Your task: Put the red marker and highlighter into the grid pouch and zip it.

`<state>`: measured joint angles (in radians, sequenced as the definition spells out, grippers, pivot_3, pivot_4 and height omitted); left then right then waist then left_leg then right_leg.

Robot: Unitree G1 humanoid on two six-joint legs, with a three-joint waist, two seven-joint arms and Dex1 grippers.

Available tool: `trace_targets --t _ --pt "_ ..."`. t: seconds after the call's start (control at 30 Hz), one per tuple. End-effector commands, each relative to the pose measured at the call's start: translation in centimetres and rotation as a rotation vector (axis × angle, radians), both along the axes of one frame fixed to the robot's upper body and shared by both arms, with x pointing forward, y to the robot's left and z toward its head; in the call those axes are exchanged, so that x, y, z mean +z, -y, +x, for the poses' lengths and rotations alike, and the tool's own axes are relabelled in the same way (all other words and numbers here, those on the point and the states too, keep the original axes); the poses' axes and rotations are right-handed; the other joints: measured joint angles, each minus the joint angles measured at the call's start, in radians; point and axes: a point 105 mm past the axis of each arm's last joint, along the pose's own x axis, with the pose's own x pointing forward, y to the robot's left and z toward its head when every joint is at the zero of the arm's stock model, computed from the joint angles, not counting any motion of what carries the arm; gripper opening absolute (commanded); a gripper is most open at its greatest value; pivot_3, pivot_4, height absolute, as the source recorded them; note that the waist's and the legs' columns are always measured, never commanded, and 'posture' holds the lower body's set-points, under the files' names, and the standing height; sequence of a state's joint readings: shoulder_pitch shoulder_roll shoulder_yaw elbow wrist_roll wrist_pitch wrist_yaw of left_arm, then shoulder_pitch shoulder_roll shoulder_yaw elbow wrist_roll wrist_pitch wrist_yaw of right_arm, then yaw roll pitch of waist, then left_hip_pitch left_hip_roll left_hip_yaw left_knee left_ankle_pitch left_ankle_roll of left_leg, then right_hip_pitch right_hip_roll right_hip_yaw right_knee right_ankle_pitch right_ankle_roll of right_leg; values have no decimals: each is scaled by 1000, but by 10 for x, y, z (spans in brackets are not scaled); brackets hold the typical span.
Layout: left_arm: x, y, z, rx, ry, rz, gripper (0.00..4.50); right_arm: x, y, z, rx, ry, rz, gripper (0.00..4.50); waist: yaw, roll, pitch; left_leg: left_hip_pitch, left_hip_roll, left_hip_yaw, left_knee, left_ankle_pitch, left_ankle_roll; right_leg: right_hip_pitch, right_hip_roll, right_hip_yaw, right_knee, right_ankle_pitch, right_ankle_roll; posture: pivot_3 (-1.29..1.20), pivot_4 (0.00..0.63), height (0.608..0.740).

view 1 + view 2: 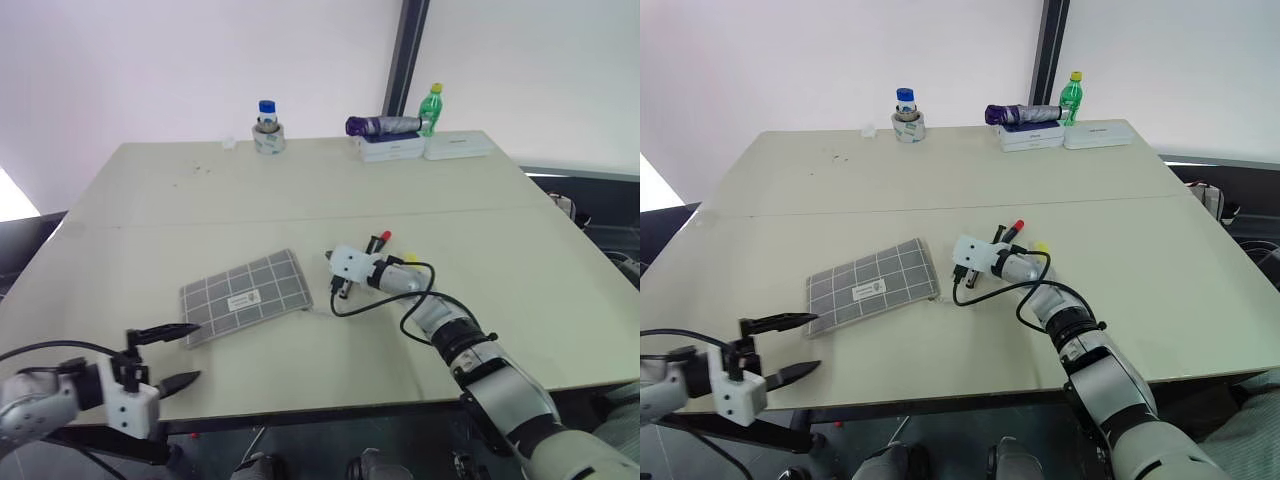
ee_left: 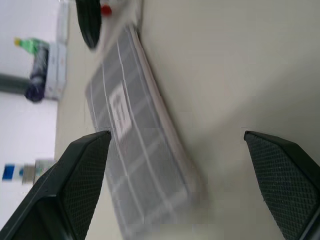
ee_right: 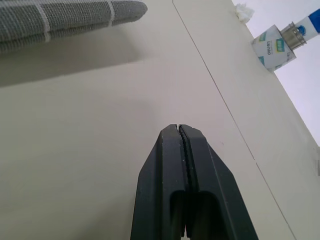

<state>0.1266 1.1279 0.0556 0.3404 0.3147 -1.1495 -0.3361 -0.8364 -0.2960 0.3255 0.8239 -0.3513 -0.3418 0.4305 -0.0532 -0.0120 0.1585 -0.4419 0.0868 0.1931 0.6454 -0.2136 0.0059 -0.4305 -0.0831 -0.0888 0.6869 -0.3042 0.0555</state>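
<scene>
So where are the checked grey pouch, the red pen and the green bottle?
grid pouch (image 1: 245, 297), left eye view, on its white label.
red marker (image 1: 381, 240), left eye view, on its red cap.
green bottle (image 1: 1070, 98), right eye view, on its body.

pouch (image 1: 246, 297): grey, white grid, white label | marker (image 1: 379, 240): red cap | bottle (image 1: 430, 108): green, yellow cap | table (image 1: 300, 185): beige | fingers (image 2: 82, 175): black

The grid pouch (image 1: 247, 297), grey fabric with white grid lines and a small white label, lies flat on the table toward the near left, turned at a slight angle. To its right, farther back, the red marker (image 1: 380, 240) lies slanted, red cap pointing away, with the yellow highlighter (image 1: 1040, 247) just beside it.
</scene>
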Motion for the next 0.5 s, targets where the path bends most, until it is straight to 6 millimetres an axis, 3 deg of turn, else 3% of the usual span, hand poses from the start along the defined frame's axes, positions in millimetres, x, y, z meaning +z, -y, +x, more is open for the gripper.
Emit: trace_targets --t 0.03,0.23,0.5 --pt "13 -26 -4 44 48 41 4500 18 -4 -1 18 45 43 14 0 0 0 0 0 0 0 0 0 0 0 0 0 0 0 0 150 738" --pt "10 -49 13 126 90 97 4500 18 -6 -1 15 41 44 14 10 0 0 0 0 1 0 0 0 0 0 0 0 0 0 0 150 738" --pt "-2 -34 42 69 102 92 4500 15 -4 3 -19 31 33 14 10 0 0 0 -1 5 0 0 0 -1 0 0 0 0 0 0 150 738"
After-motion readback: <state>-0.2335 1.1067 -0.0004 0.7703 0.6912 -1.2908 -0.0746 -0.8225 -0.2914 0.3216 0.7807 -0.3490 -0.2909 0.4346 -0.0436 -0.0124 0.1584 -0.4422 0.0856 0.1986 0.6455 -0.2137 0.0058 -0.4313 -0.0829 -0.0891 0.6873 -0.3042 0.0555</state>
